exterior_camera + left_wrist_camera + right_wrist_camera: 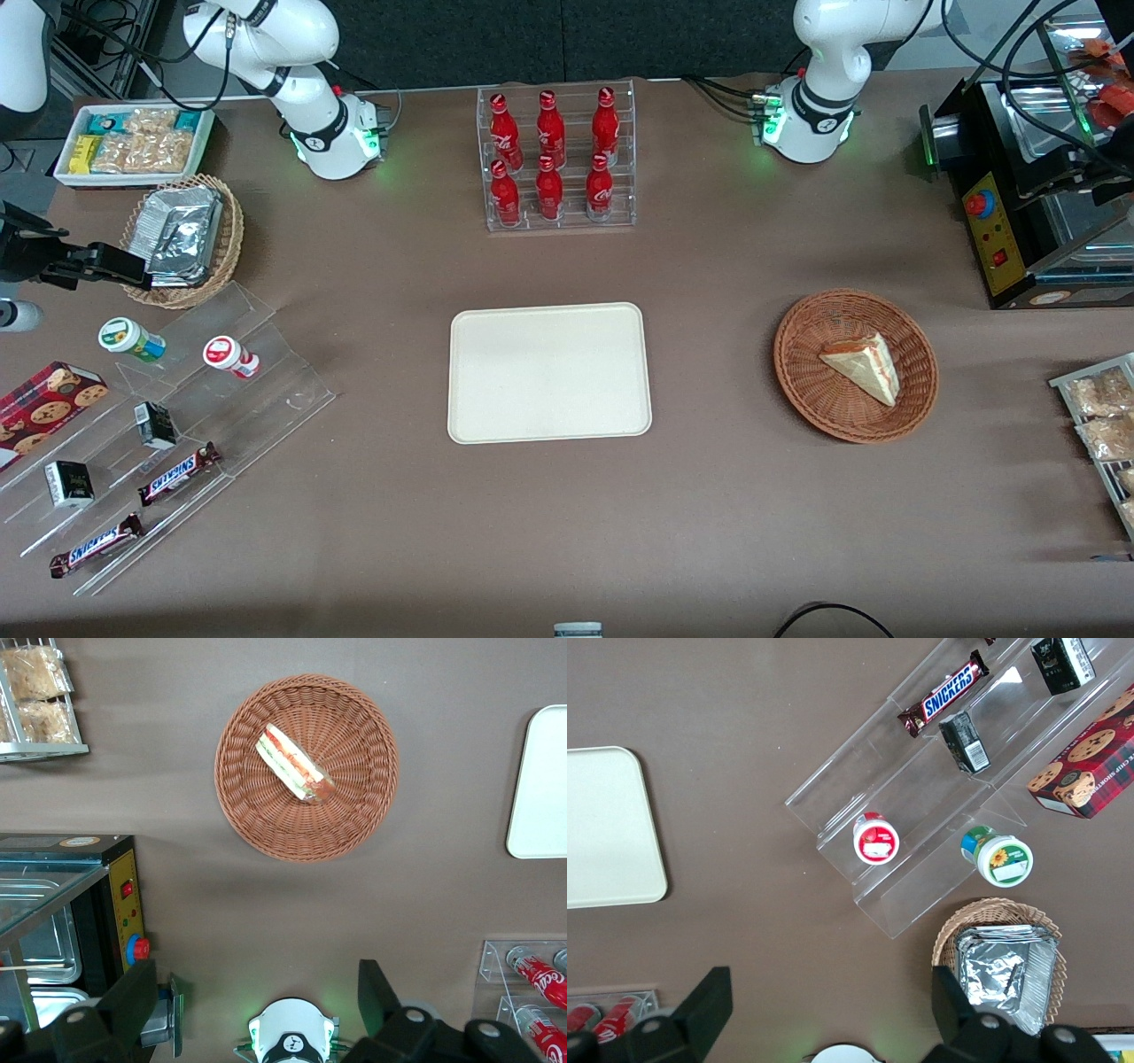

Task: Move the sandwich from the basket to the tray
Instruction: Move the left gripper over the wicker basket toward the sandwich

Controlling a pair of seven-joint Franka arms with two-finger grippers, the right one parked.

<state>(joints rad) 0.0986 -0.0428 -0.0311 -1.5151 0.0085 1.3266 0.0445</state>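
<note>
Spread wide, the left gripper (261, 1010) shows in the left wrist view with its two dark fingers (137, 997) well apart and nothing between them, high above the brown table (443, 886). Under it lies the basket (306, 766), round and reddish-brown, with the sandwich (292, 762) lying inside it, red and green filling layers showing along one edge. A rounded corner of the cream tray (540, 784) shows well apart from the basket, and a black machine (75, 904) with a red button stands on the basket's other side.

From the front view, the gripper itself is seen at the upper right. The sandwich (864, 365) rests in the basket (856, 364) toward the working arm's end of the table (709, 496). The tray (549, 372) sits bare at mid-table, well apart from the basket. A clear rack of red bottles (555, 159) stands farther from the camera than the tray.

In the right wrist view, one end of the tray (607, 828) shows beside a clear stepped stand (939, 788) holding snack bars.
</note>
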